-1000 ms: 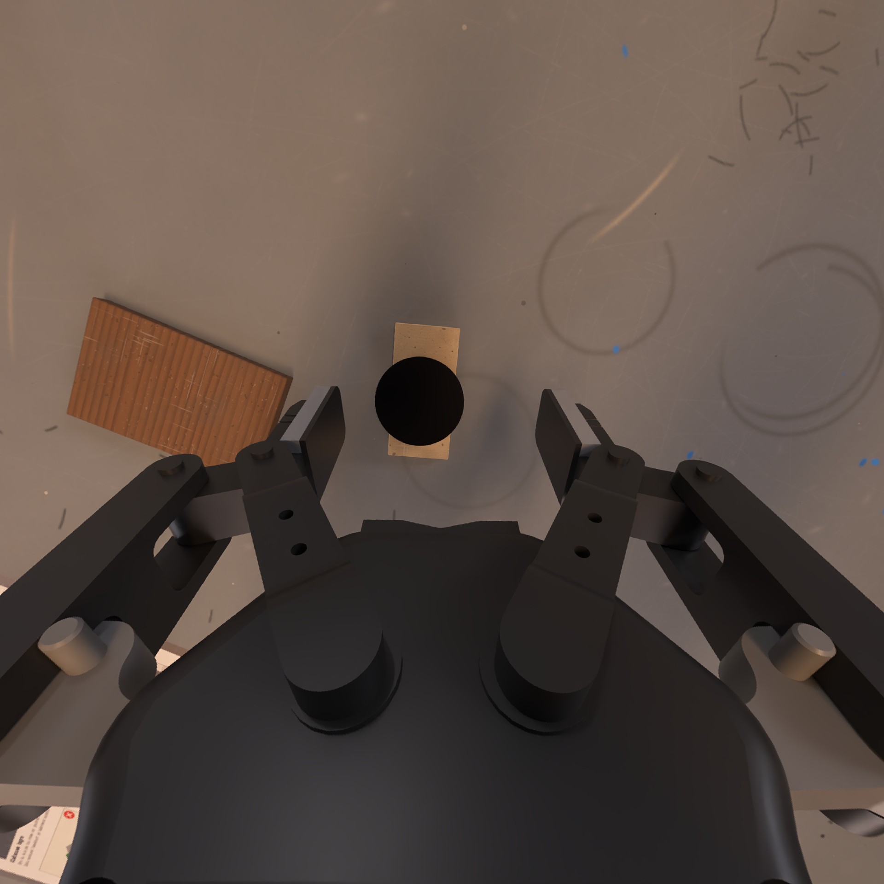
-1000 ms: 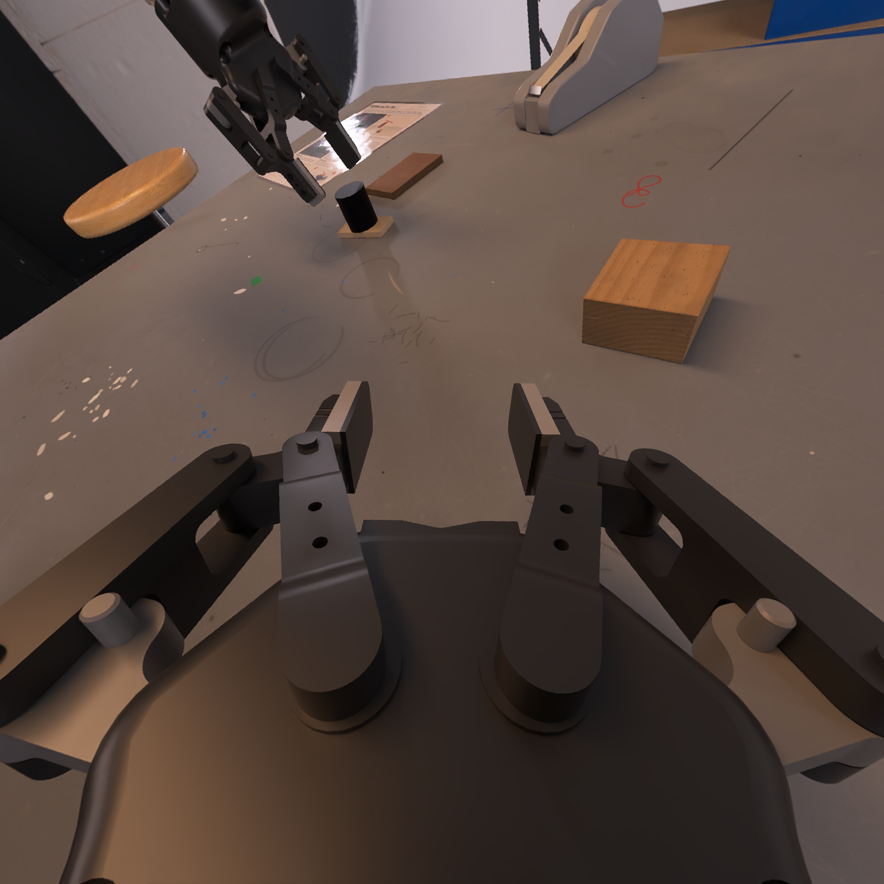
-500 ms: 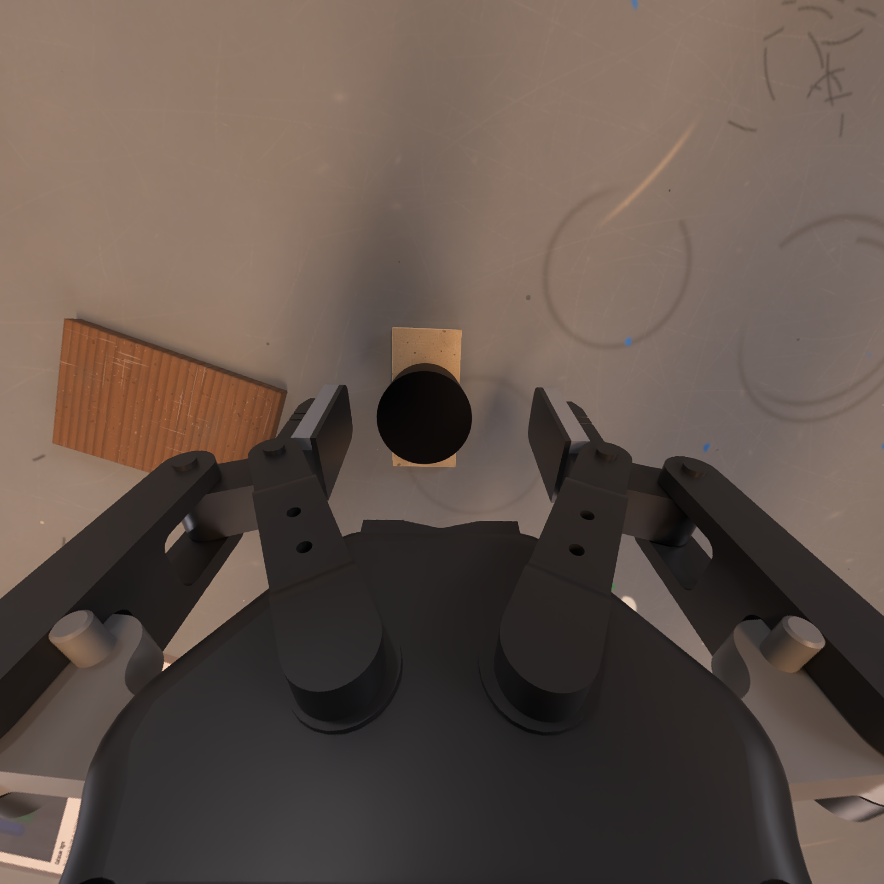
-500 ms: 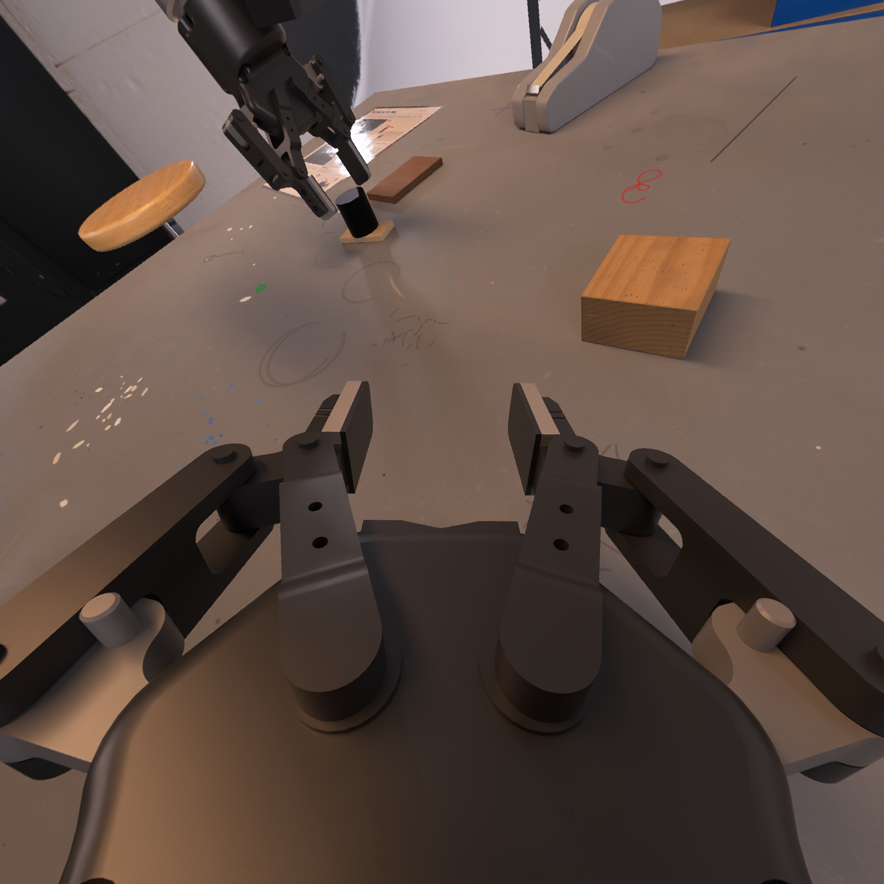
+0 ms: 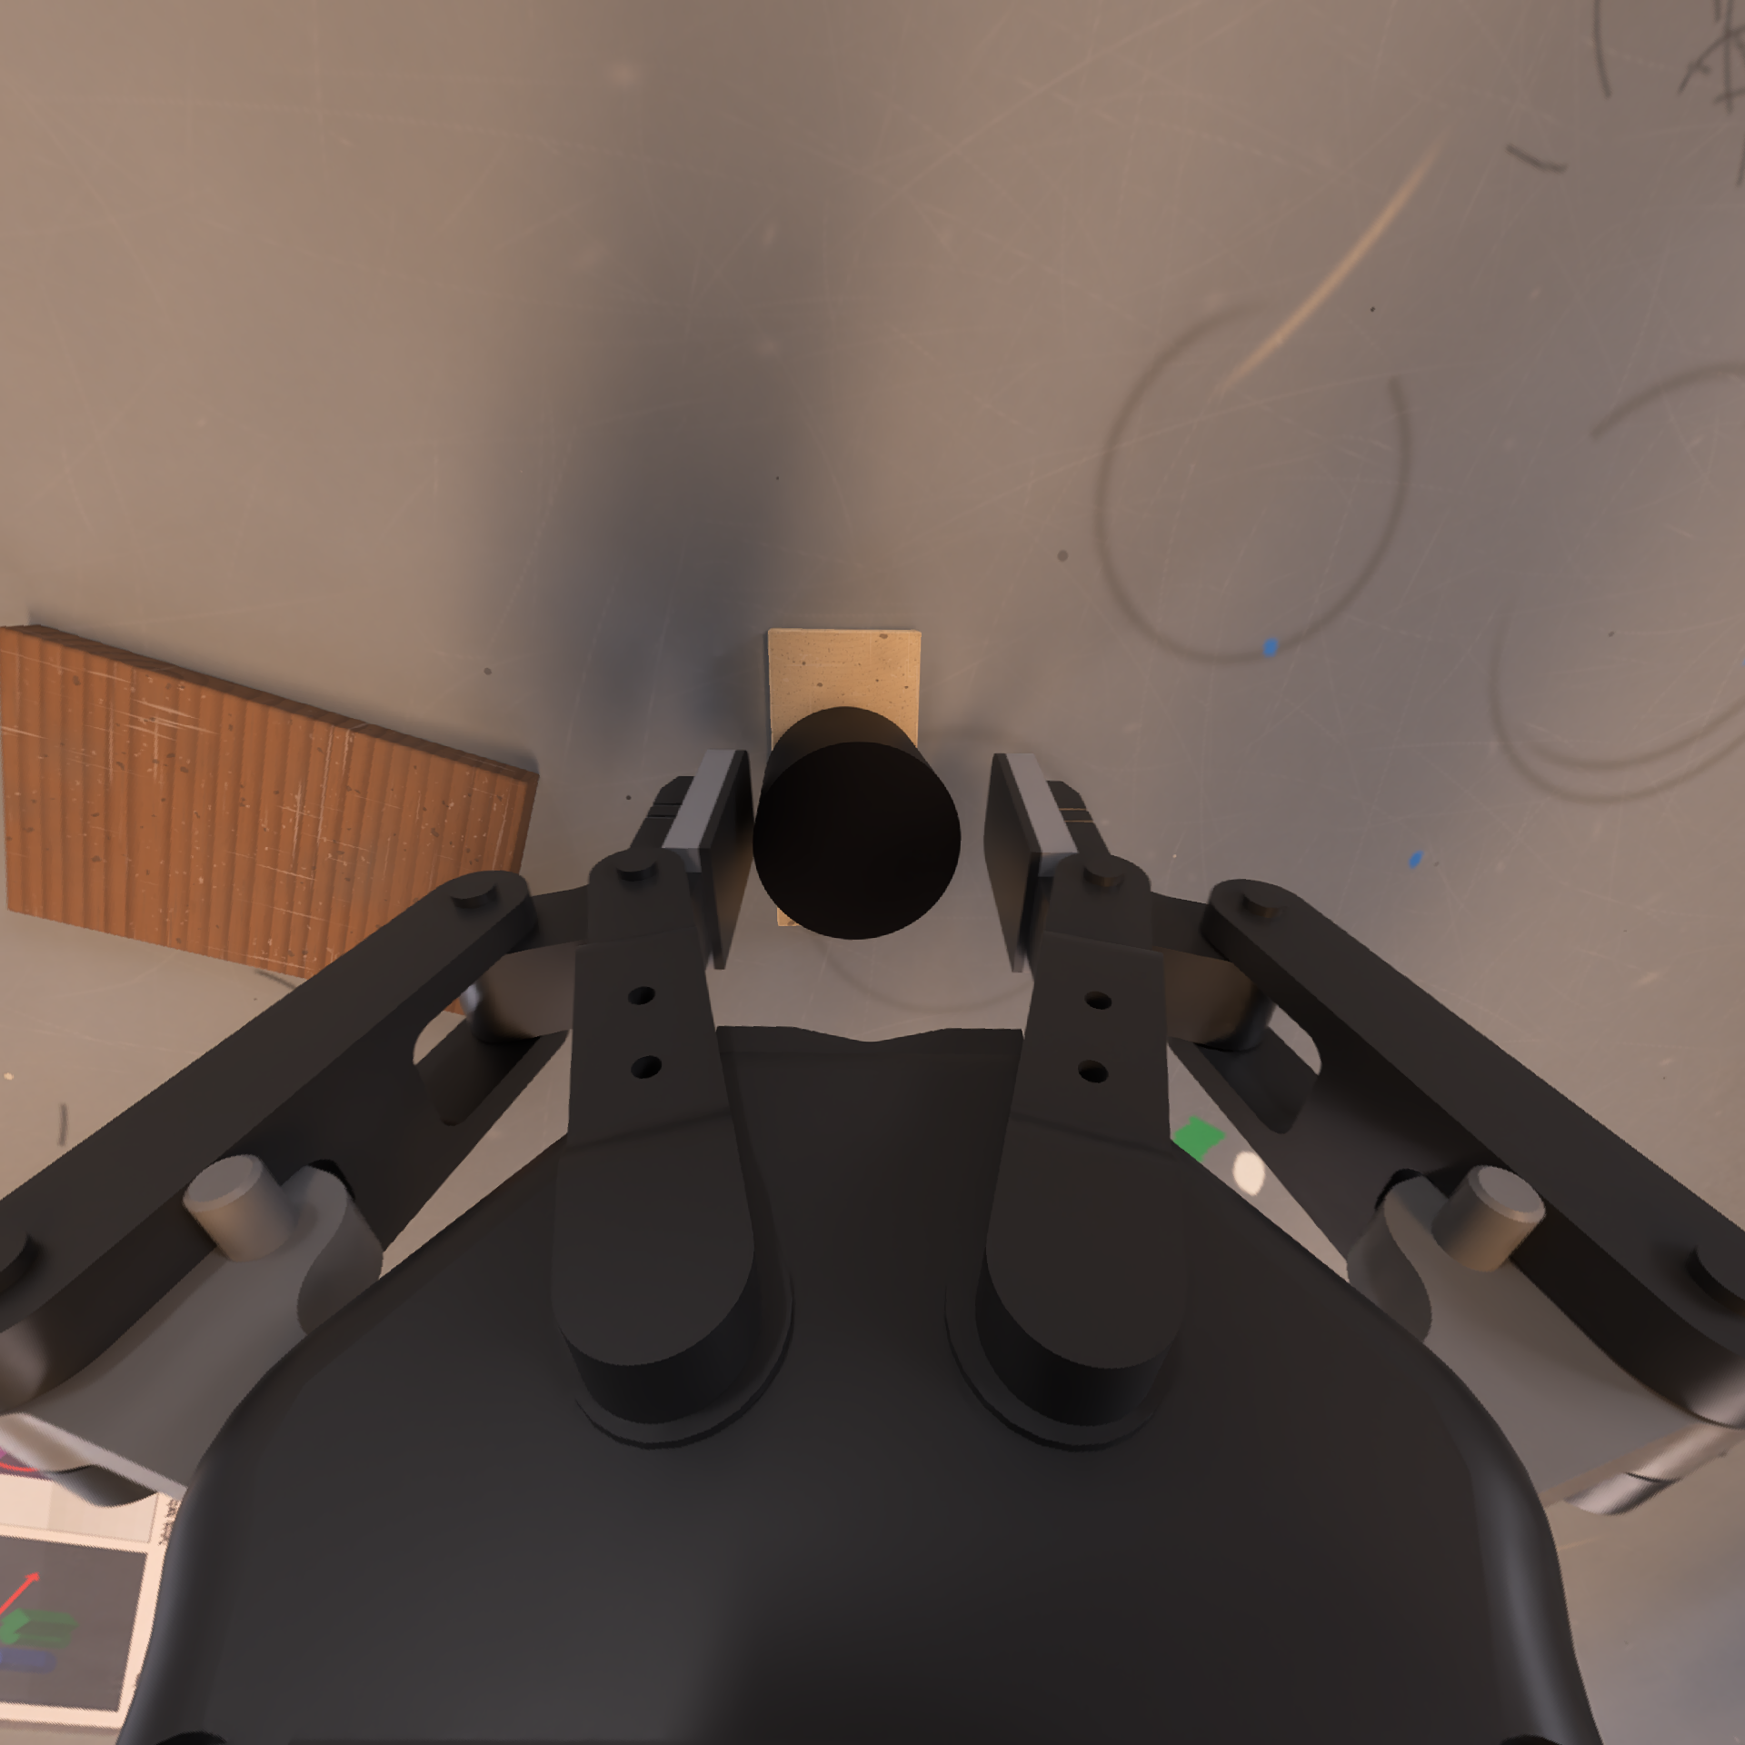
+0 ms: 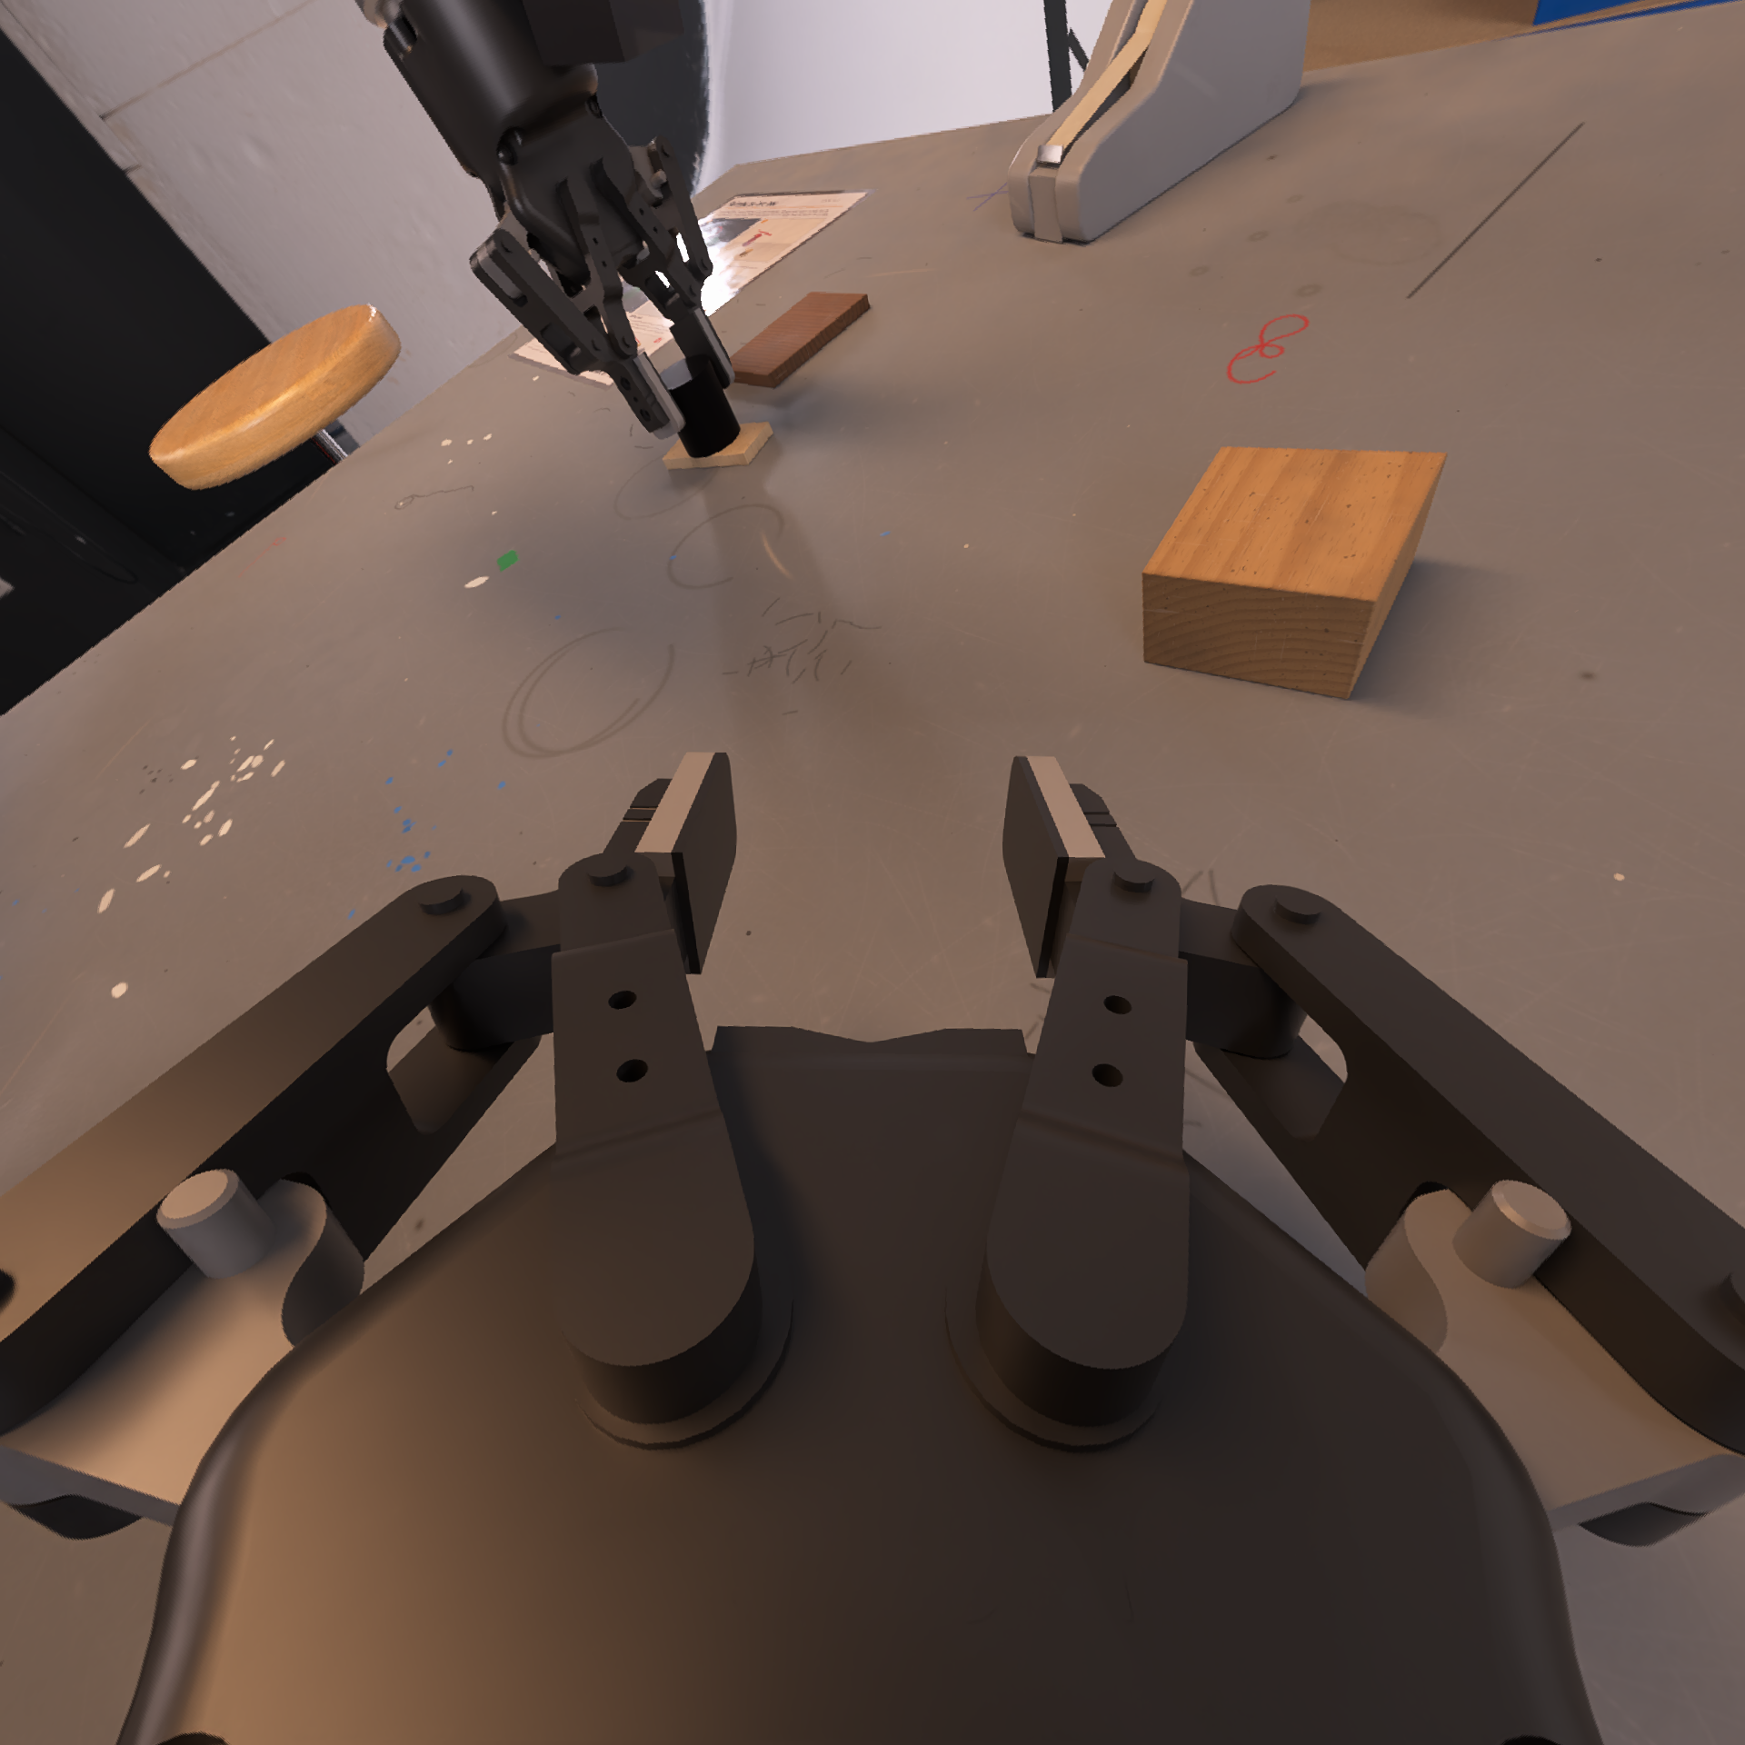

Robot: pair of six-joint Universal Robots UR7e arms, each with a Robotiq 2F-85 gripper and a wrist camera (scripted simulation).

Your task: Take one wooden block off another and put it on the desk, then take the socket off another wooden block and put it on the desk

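Observation:
A black cylindrical socket (image 5: 855,836) stands upright on a thin pale wooden block (image 5: 843,670) on the grey desk. My left gripper (image 5: 861,850) is open, lowered around the socket, one finger on each side with small gaps. The right wrist view shows the same socket (image 6: 706,415), pale block (image 6: 746,444) and left gripper (image 6: 682,401) far off. A thin reddish-brown wooden block (image 5: 236,803) lies flat left of the socket, also seen in the right wrist view (image 6: 798,335). My right gripper (image 6: 867,850) is open and empty above bare desk. A thick light wooden block (image 6: 1294,567) lies to its front right.
A grey-white stand (image 6: 1161,123) sits at the desk's far edge. Printed sheets (image 6: 774,231) lie behind the socket, one at the lower left of the left wrist view (image 5: 66,1624). A round wooden stool (image 6: 279,392) stands beyond the desk's left edge.
My left gripper has come down over the socket, which now sits between its fingers, and the fingers have narrowed a little. The right gripper has barely moved.

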